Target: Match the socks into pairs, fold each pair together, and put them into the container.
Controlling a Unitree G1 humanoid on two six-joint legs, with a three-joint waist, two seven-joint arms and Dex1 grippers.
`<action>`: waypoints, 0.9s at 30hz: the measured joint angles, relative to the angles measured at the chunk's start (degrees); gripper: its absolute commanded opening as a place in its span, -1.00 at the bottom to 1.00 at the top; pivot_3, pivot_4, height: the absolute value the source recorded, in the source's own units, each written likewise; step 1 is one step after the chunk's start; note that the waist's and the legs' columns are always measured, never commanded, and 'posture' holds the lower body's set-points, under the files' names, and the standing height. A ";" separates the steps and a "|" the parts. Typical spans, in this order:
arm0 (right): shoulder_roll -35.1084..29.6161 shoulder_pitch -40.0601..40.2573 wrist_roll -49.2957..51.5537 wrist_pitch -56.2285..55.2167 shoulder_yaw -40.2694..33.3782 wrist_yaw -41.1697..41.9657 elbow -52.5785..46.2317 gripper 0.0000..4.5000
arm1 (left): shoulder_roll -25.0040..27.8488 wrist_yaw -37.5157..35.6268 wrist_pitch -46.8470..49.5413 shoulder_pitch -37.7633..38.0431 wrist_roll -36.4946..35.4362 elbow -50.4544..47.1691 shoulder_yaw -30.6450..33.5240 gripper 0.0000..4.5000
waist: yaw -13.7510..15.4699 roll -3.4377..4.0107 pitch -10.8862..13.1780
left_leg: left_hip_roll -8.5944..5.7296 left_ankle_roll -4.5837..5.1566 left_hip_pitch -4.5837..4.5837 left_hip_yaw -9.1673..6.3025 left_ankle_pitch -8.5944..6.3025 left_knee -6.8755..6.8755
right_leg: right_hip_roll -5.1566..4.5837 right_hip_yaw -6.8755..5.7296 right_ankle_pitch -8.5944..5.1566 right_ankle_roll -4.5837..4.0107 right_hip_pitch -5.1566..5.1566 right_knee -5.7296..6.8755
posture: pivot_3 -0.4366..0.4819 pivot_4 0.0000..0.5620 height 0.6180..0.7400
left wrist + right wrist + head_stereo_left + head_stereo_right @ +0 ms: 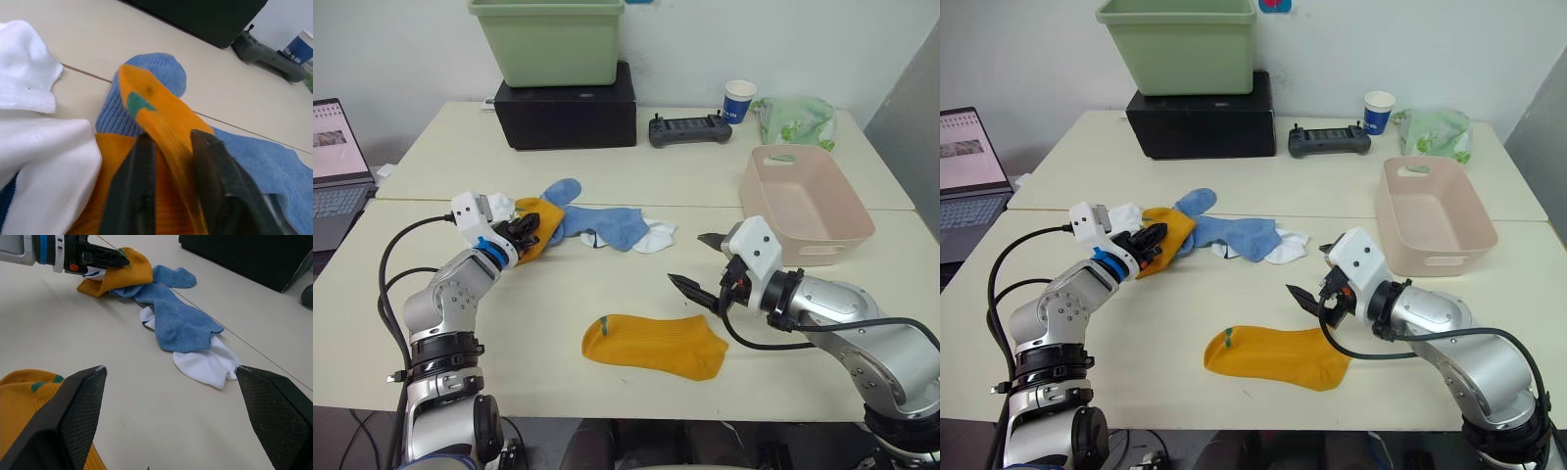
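Note:
A heap of socks lies left of centre: a mustard-orange sock (540, 227), light blue socks (605, 224) and white socks (657, 236). My left gripper (527, 231) is shut on the orange sock at the heap's left end; in the left wrist view its fingers (138, 192) pinch a raised fold of that sock (157, 113). A second mustard-orange sock (656, 345) lies flat near the front edge. Just above that sock's right end, my right gripper (693, 261) hangs open and holds nothing. The pale pink container (847, 211) stands to the right.
At the back stand a green bin (548, 39) on a black box (568, 116), a black controller (690, 129), a paper cup (739, 100) and a pale green bag (795, 119). A laptop (337, 162) sits at the far left.

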 measured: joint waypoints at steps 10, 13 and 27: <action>-0.86 3.29 0.20 -0.48 -2.27 0.12 -0.16 1.00 | 8.05 -8.28 -1.02 2.22 0.99 -14.34 -4.18 -0.99 | 0.08 -0.06 0.04 | 0.00 -0.01 -0.02 0.02 0.00 -0.02 | -0.01 0.04 0.00 0.00 0.02 -0.06 | -0.05 -0.47 0.76; -1.88 4.88 0.27 -0.47 -4.64 0.40 -0.37 1.00 | 9.76 -11.57 -2.13 3.97 4.10 -20.09 -11.00 -0.99 | 0.34 -0.06 0.04 | -0.06 -0.01 -0.01 0.02 0.00 -0.02 | -0.06 0.04 0.00 0.00 0.08 -0.10 | -0.05 -0.47 0.76; -8.01 17.77 2.05 2.93 -17.36 0.99 -7.96 1.00 | -4.12 -16.04 -3.00 4.03 14.07 -21.71 -39.12 -0.99 | -0.02 -0.11 0.07 | -0.04 0.13 -0.14 0.03 -0.07 -0.01 | 0.04 0.05 0.00 0.00 0.03 -0.09 | -0.05 -0.47 0.76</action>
